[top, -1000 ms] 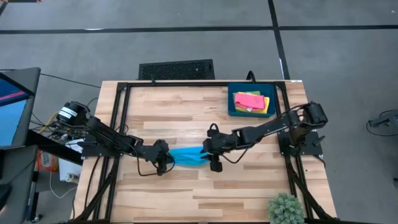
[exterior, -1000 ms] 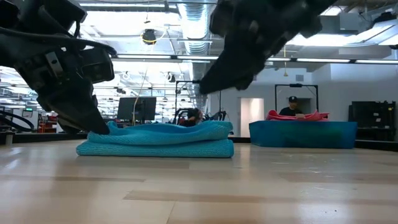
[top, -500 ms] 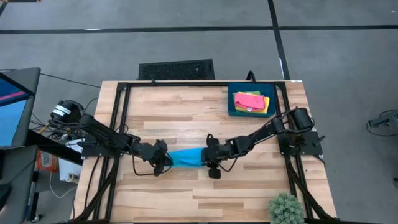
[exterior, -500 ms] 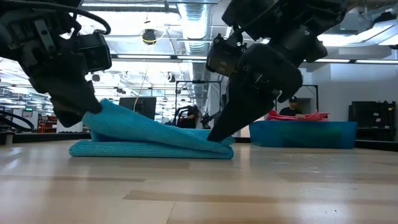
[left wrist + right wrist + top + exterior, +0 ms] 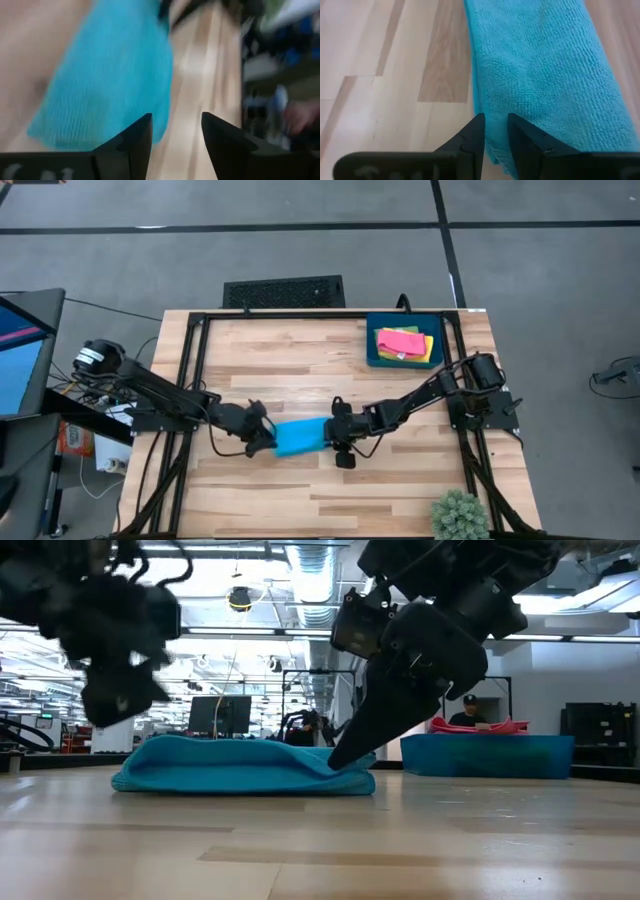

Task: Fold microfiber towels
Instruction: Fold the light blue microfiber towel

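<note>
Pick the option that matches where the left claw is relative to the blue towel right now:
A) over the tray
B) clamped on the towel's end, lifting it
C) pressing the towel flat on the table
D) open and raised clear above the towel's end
D: in the low view the left claw hangs above the end of the blue towel with a gap beneath it, and the left wrist view shows its fingers apart with nothing between them.

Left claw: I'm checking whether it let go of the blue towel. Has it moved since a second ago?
Yes. In the low view the left claw has risen off the blue towel, now hanging above its end, against the room behind.
</note>
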{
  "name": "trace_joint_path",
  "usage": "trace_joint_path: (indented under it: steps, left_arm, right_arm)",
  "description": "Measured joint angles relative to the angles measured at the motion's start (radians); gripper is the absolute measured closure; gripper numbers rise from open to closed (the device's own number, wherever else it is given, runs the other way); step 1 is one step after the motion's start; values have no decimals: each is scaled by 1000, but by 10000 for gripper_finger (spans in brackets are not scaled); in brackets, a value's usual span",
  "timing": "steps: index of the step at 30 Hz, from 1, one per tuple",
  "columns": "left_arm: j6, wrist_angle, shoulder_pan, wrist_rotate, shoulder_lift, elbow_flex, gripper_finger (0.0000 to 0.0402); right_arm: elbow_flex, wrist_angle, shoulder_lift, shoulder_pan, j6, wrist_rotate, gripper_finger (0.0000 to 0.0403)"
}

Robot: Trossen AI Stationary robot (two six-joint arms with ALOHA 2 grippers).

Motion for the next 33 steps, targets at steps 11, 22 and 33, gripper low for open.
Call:
trace_joint_path:
  steps: [11,22,33]
  left_arm:
    - [8,-3,-165,-144,-50,1,237]
    - [298,-186,-230,-195,151,161,237]
    - [285,-543,-240,-346,324,390,237]
  right_arm:
    - [0,23,-50,-8,-16,0,295]
    - [0,23,-50,-9,-7,-1,295]
    - [0,22,-50,-9,11,-3,295]
